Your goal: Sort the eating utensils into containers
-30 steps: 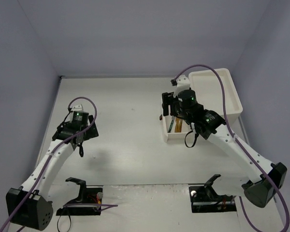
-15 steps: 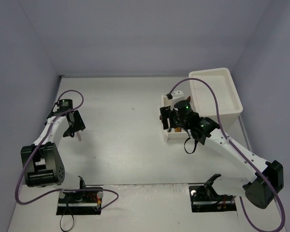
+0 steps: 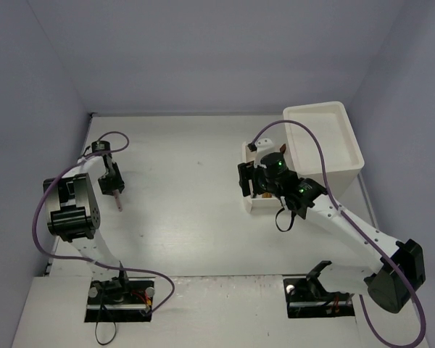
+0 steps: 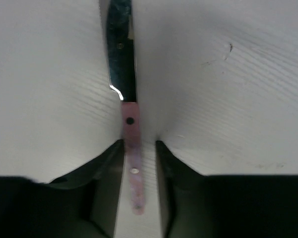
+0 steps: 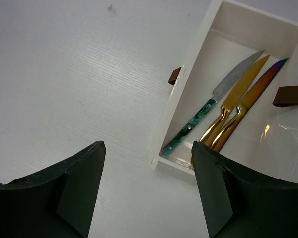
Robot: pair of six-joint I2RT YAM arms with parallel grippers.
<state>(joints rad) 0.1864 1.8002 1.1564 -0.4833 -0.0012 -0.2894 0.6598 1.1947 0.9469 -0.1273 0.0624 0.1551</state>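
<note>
A knife with a pink handle [image 4: 130, 119] and a dark mirror blade lies flat on the table at the far left [image 3: 119, 202]. My left gripper [image 4: 139, 143] is low over it, its fingers straddling the handle. They are drawn in narrow; the left finger is at the handle and a thin gap shows on the right. A cream drawer [image 5: 181, 109] with a brown handle [image 5: 174, 76] holds a green-handled knife [image 5: 208, 106], a gold knife [image 5: 233, 101] and an iridescent knife [image 5: 253, 91]. My right gripper [image 5: 146, 146] hangs open and empty over the drawer's near corner [image 3: 255, 183].
The white drawer unit [image 3: 324, 138] with its recessed top stands at the back right against the wall. A second brown handle [image 5: 290, 95] shows at the right edge of the right wrist view. Grey walls close in the table on three sides.
</note>
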